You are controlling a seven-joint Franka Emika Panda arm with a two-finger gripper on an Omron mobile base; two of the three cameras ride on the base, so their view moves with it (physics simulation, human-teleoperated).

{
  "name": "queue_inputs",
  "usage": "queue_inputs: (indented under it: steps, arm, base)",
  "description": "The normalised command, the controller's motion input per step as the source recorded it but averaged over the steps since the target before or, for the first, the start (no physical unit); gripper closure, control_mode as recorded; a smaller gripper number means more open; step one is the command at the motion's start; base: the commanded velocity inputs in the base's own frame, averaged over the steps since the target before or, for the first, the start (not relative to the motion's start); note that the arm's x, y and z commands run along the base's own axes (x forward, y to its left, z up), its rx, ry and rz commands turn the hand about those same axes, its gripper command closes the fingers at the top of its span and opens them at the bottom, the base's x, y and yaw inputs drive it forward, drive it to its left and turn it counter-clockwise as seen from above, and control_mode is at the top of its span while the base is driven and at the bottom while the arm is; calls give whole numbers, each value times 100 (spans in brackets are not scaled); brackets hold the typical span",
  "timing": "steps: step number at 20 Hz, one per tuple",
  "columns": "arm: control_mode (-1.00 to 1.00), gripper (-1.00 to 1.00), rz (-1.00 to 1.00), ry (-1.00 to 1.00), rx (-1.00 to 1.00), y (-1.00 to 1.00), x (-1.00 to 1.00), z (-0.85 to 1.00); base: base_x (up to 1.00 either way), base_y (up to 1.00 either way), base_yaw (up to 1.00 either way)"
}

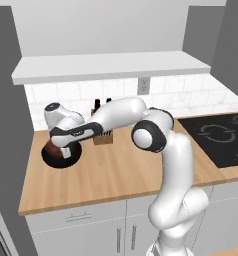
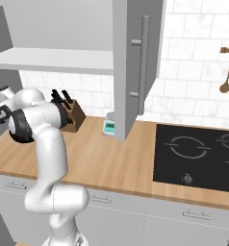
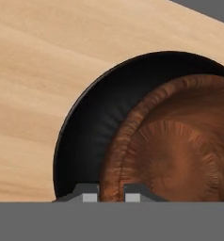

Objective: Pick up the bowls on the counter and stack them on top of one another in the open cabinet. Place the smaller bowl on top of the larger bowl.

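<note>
Counter [image 1: 116,175] runs wide under the arm; open cabinet [image 1: 111,67] w/ its white shelf board sits above and behind the work spot, well up from where the hand is now. That height gap is what the coming move turns on, I'd say: the bowls are low on the counter at its left end, the shelf is overhead, so the lift goes up and back.

Larger bowl [image 3: 85,136], glossy black, rests on the counter near the left edge, just left of the knife block [image 1: 103,137]. Smaller bowl [image 3: 175,150], reddish-brown, is over or inside it (hand view shows it nested off to one side of the black rim; can't tell if it touches the bottom).

Gripper [image 3: 110,193] points down at the pair, hand right above them. Fingers [image 3: 89,194] are nearly closed, straddling the brown bowl's rim — one tip inside, one outside — so it looks pinched on that wall. Rim runs across between the tips; the black bowl isn't held.
</note>
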Motion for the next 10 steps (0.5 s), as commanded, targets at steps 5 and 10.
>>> queue_inputs:
  steps: [5, 10]
  arm:
    - [-100, -100, 0, 0, 1, 0, 13, -13]
    - [-100, -100, 0, -2, 1, -3, -5, 5]
  base:
    - [0, 0, 0]
    - [0, 0, 0]
